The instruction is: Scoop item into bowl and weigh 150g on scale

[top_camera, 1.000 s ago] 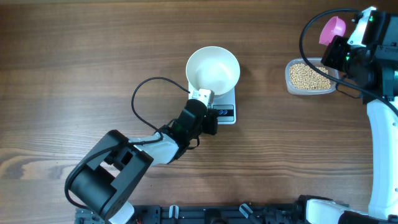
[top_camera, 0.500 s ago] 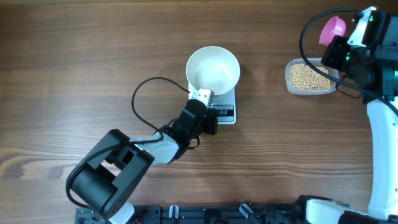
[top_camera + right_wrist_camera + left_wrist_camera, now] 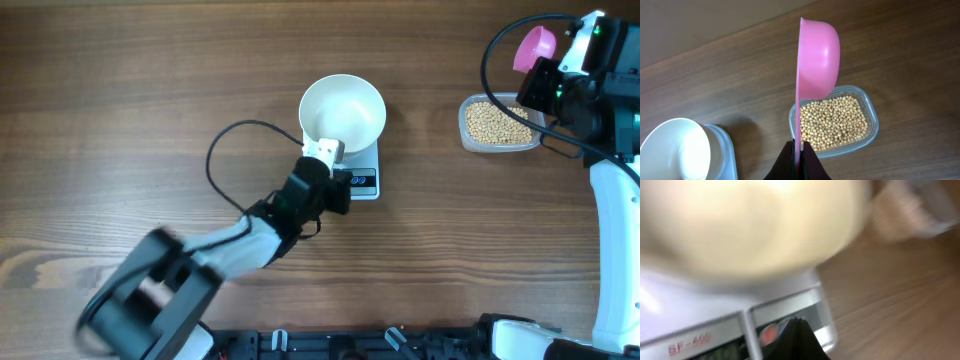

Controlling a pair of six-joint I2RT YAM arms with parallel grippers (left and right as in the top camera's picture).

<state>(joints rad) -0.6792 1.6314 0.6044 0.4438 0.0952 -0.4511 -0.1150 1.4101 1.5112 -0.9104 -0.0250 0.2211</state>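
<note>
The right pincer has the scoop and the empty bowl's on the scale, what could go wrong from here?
1. The shut left pincer sits at the scale's front, beside the bowl; a nudge could shift the bowl or spoil the reading.
2. The right pincer holds the pink scoop on edge by its thin handle; beans may spill unless it is levelled.
3. The tub stands apart from the bowl, so beans could drop in transit.
</note>
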